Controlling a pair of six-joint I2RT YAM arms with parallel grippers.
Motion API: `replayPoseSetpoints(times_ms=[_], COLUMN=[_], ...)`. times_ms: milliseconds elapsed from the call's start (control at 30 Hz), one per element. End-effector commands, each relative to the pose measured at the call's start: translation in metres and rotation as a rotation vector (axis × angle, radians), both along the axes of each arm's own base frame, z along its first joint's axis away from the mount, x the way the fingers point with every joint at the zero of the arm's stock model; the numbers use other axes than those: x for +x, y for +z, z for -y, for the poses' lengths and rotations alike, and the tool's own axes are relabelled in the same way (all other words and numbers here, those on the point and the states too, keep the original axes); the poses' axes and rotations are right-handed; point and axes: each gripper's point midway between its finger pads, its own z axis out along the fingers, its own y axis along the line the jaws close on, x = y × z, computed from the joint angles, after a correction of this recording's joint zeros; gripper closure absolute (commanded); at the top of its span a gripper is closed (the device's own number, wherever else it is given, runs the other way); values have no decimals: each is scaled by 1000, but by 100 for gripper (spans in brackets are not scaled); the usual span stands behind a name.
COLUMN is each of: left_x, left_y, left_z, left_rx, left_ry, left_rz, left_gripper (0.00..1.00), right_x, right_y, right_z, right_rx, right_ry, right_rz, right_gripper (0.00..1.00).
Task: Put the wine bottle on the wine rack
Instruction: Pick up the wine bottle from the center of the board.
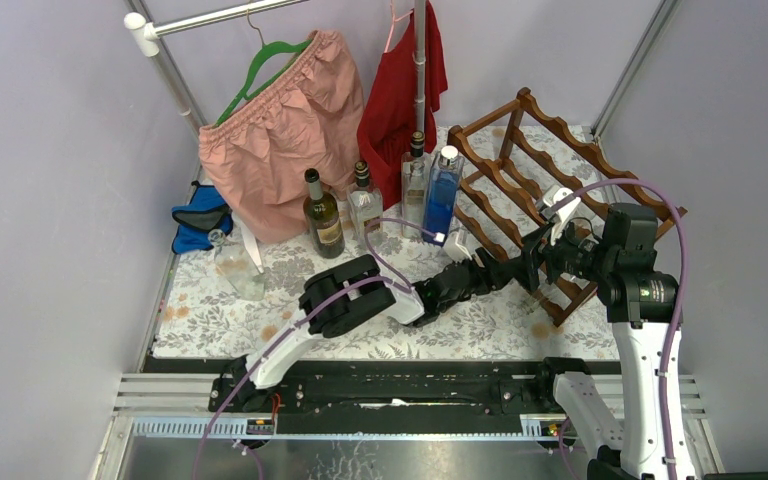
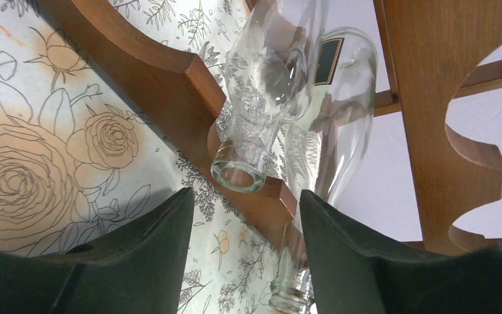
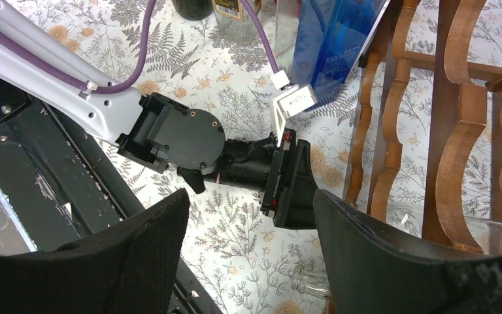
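Note:
The reddish-brown wine rack (image 1: pixel 520 170) stands at the back right; its scalloped rails fill the left wrist view (image 2: pixel 170 78) and the right edge of the right wrist view (image 3: pixel 457 131). Two clear glass bottles lie in the rack. One rests its open mouth (image 2: pixel 238 175) on a rail. The other's neck (image 2: pixel 294 294) pokes out lower, beside my left gripper's right finger (image 2: pixel 359 255); it also shows in the right wrist view (image 3: pixel 310 284). My left gripper (image 2: pixel 245 255) is open and empty at the rack's front (image 1: pixel 525 265). My right gripper (image 3: pixel 255 261) is open, hovering above the left one (image 1: pixel 560 250).
A dark wine bottle (image 1: pixel 324 215), two clear bottles (image 1: pixel 364 205) (image 1: pixel 415 180) and a blue bottle (image 1: pixel 442 193) stand in a row left of the rack. A clear flask (image 1: pixel 243 270) stands at the left. Pink shorts (image 1: pixel 280 120) and a red garment (image 1: pixel 400 90) hang behind.

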Motion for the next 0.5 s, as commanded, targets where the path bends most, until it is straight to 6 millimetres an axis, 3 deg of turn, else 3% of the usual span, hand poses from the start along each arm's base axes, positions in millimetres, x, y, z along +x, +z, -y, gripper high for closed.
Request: replayPoseSetpoints(times_ms=[0,467], left_x=[11,19], left_y=[-13,-30], left_z=[1,3], left_rx=[-2,-16], left_ry=[41,47], left_rz=[-40,-94], left_gripper=[35,45], right_x=[-4,-5], right_y=[5,3], right_z=[-4,-5], right_rx=[7,7], right_ry=[34,38], right_rz=[26,24], right_gripper=[23,23])
